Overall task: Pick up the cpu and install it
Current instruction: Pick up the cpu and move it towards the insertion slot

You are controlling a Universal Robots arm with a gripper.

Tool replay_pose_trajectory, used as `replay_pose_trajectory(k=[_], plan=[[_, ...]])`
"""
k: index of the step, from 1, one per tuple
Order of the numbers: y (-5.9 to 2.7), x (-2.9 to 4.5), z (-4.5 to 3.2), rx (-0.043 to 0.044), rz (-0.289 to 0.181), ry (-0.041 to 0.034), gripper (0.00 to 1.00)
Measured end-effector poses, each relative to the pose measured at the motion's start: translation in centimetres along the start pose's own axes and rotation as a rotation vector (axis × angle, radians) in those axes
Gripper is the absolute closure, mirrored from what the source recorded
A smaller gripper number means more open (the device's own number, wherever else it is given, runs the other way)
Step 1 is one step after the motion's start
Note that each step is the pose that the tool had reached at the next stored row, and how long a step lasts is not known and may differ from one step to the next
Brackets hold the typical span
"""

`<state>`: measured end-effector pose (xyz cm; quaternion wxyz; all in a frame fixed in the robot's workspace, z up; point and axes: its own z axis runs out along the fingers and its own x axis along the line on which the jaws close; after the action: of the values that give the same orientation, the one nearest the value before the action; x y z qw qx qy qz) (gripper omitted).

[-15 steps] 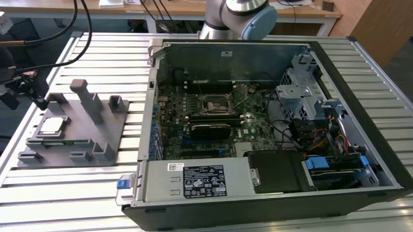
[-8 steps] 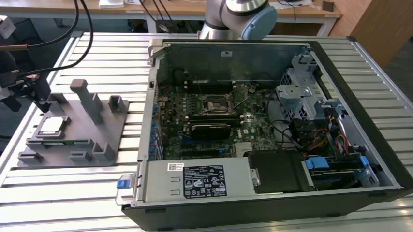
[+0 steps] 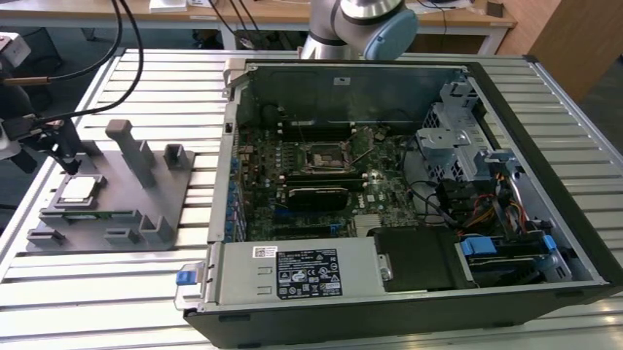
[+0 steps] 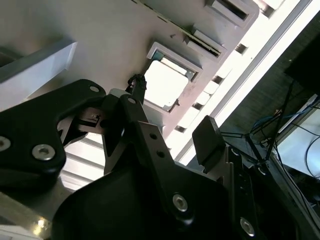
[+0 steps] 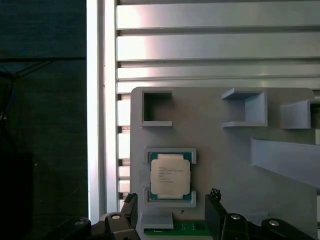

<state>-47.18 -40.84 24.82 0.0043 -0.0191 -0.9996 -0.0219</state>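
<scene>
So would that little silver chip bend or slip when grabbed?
The cpu is probably stiff: its metal top plate looks flat and solid. It looks thin and small, so likely light. Its smooth top may be slippery, and it sits low in the recess of the grey holder, leaving little edge to grip.

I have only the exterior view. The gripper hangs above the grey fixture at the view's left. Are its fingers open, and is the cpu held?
Observer: Open. In the first wrist view the gripper has its fingers set wider apart than the cpu and holds nothing.
Operator: Does the cpu sit straight in its place?
Observer: Yes. It lies flat and square inside a raised frame on the grey fixture.
</scene>
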Motion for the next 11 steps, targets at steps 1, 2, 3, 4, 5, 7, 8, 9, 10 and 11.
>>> replay_pose_trajectory(k=[1, 2, 3, 4, 5, 7, 8, 9, 10, 11], plan=[[-0.01, -0.01, 0.13, 0.0021, -0.001, 0.0000, 0.35], [-0.02, -0.01, 0.24, 0.0042, -0.002, -0.0001, 0.35], [-0.02, -0.01, 0.36, 0.0053, -0.002, -0.0001, 0.35], [-0.03, -0.01, 0.50, 0.0053, -0.002, -0.0001, 0.35], [-0.03, -0.01, 0.63, 0.0054, -0.002, -0.0001, 0.35], [-0.04, -0.01, 0.94, 0.0053, -0.002, -0.0001, 0.35], [-0.06, -0.01, 1.10, 0.0054, -0.002, -0.0002, 0.35], [-0.10, -0.01, 1.23, 0.0054, -0.002, -0.0003, 0.35], [-0.14, -0.01, 1.36, 0.0054, -0.002, -0.0006, 0.35], [-0.20, -0.01, 1.46, 0.0054, -0.002, -0.0008, 0.35]])
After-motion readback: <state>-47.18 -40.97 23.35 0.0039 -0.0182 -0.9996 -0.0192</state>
